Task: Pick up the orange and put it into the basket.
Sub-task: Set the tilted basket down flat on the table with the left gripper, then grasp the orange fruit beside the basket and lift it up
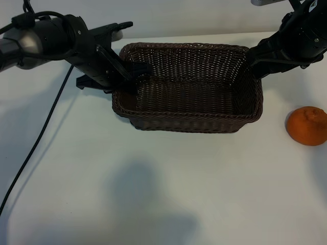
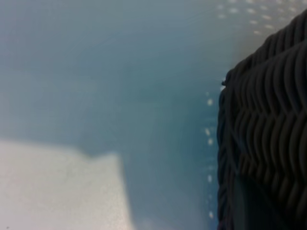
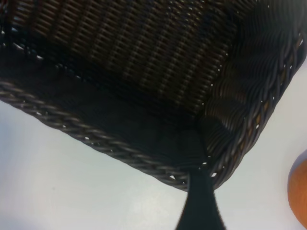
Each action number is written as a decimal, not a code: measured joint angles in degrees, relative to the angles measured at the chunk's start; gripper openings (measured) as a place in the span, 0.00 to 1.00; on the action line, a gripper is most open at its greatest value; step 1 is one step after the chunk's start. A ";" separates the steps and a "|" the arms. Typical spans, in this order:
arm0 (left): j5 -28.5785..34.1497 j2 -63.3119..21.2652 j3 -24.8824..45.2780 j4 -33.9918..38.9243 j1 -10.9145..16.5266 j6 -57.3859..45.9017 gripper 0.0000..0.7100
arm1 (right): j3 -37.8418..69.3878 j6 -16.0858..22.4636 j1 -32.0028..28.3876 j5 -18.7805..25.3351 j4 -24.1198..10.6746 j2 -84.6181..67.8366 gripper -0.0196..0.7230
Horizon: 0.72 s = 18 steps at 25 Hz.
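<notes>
Centrally, the large rectangular dark-brown woven wicker basket (image 1: pixel 190 87) stood empty on the white tabletop (image 1: pixel 153 184), while the small round bright-orange citrus fruit (image 1: pixel 307 125), dimpled and slightly lumpy, lay on the bare table just beyond the basket's right end, apart from it. The orange appeared light and firm with some give; its pebbled skin would likely grip well, though its roundness could let it roll or slip from a shallow pinch. The soundest hold was judged to be across its widest girth, fingers descending either side of the middle.

The right gripper (image 1: pixel 251 57) hung at the basket's far right corner, above the rim, with one dark finger (image 3: pixel 200 203) showing against the weave; its jaws stood spread and held nothing. The orange (image 3: pixel 298 194) lay near it, off to the outer side and nearer the camera, only its edge entering the right wrist view. The left gripper (image 1: pixel 134 76) sat at the basket's left end, jaws narrowed about the wicker wall, probably clamping it, though the contact was partly hidden in shadow.
</notes>
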 joint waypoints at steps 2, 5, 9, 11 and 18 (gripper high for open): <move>0.00 0.49 -0.02 -0.60 0.00 -0.12 0.22 | 0.00 0.00 0.00 0.04 0.00 0.00 0.70; 0.07 0.90 -0.02 -1.27 0.00 -0.17 0.22 | 0.00 0.00 0.00 0.07 0.00 0.00 0.70; 0.18 0.91 -0.02 -1.38 0.00 -0.17 0.22 | 0.00 0.00 0.00 0.07 0.00 0.00 0.70; 0.51 0.91 -0.06 -1.44 0.00 -0.17 0.22 | 0.00 0.00 0.00 0.07 0.00 0.00 0.70; 1.97 0.85 -0.23 -1.77 0.00 -0.36 0.65 | 0.00 0.00 0.00 0.07 0.00 0.00 0.70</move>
